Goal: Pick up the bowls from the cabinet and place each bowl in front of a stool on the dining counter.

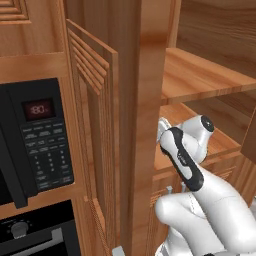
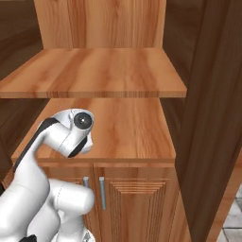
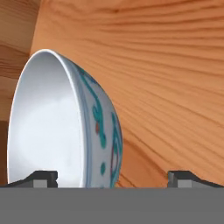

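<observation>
One bowl, the white blue-patterned one, sits between my end effector's widely spread fingertips on the cabinet's lower shelf, not yet gripped, so I judge both placements remain.

White arm reaches onto cabinet shelf; black microwave left.

A kitchen: black microwave, oven, wooden cabinet.
</observation>
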